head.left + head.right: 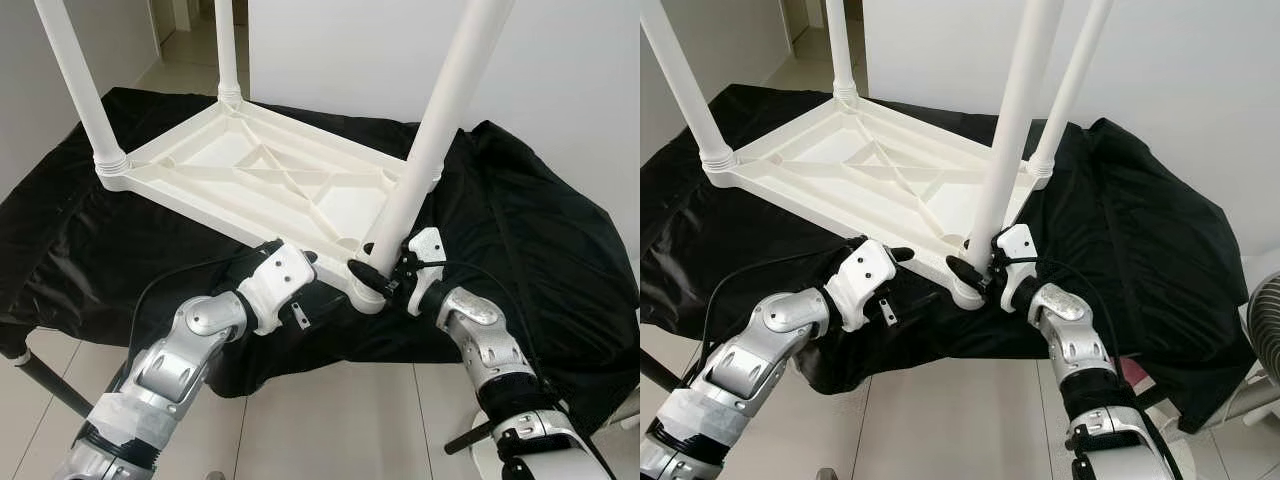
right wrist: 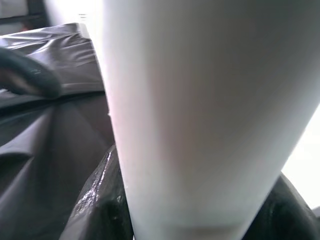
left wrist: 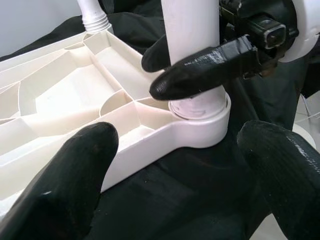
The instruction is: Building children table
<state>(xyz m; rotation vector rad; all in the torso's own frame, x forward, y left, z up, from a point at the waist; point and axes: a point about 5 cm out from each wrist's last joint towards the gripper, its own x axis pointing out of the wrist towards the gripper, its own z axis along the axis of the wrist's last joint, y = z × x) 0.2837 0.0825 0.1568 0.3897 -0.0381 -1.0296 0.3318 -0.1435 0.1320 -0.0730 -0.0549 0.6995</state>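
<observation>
Upturned white table top [image 1: 262,178] lying on a black cloth [image 1: 520,220], near corner socket [image 1: 366,290] sitting just short of the cloth's front edge. Near leg [image 1: 432,130] standing tilted in that socket, right gripper [image 1: 378,274] clamped around its base. Left gripper [image 1: 300,262] spread wide, holding nothing, just beside the same corner.
</observation>
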